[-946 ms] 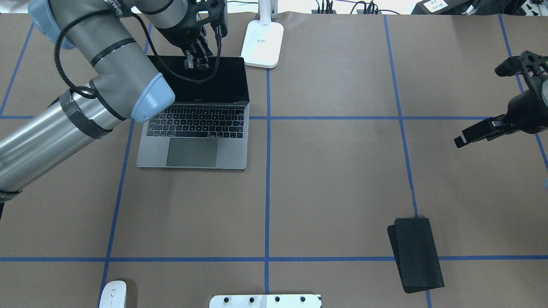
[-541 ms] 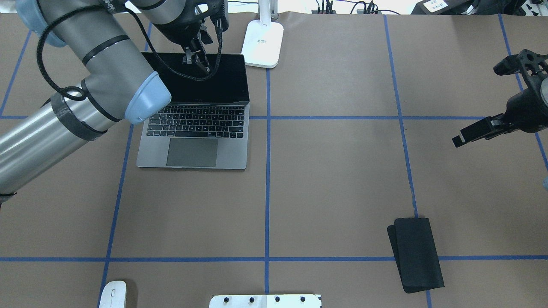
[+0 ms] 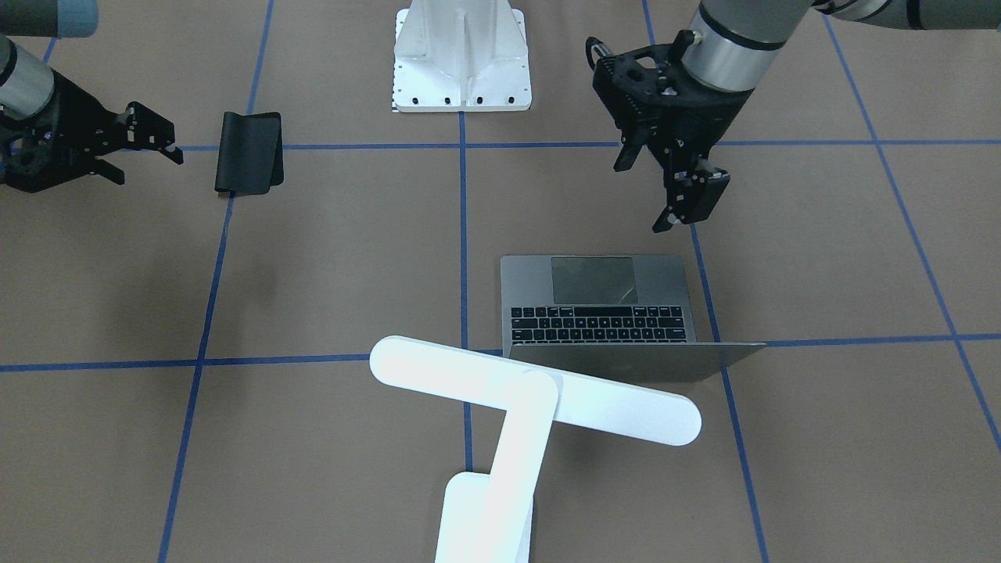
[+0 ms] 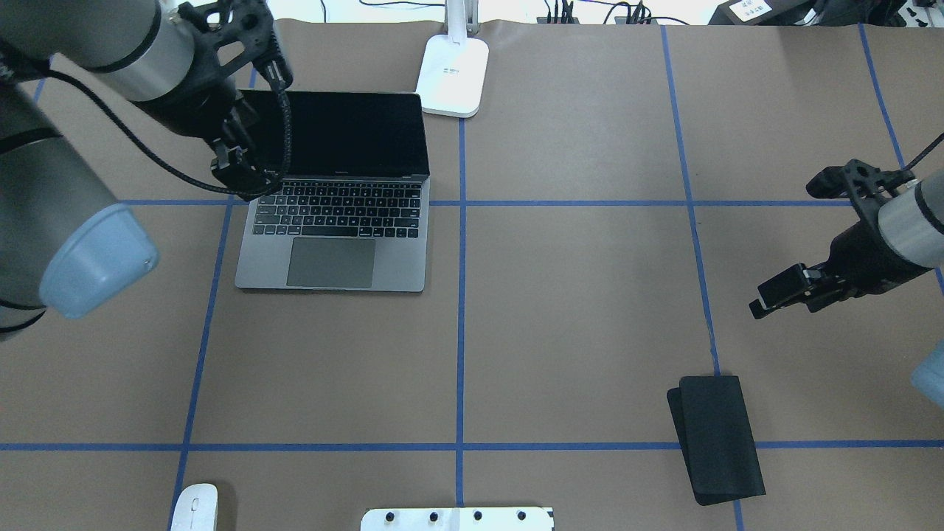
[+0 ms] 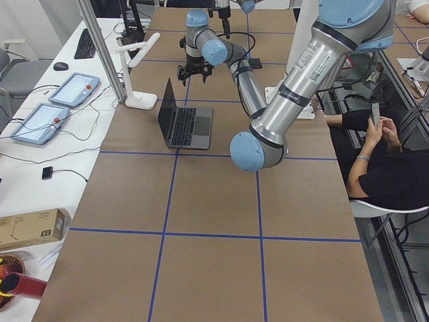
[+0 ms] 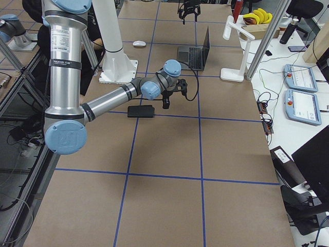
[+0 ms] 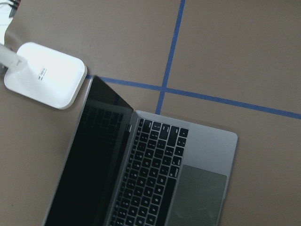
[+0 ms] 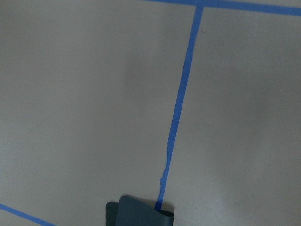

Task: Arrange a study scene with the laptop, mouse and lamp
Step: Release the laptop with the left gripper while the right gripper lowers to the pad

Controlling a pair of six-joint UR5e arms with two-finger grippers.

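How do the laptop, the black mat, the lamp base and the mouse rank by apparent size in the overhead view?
1. laptop, largest by far
2. black mat
3. lamp base, close to the mat, so that order is unsure
4. mouse, smallest, though cut off by the frame's edge

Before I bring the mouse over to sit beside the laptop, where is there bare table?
Free: the stretch right of the laptop, bordered by the lamp base and the black mat. Crowded: the laptop's left edge, where the left gripper hovers.
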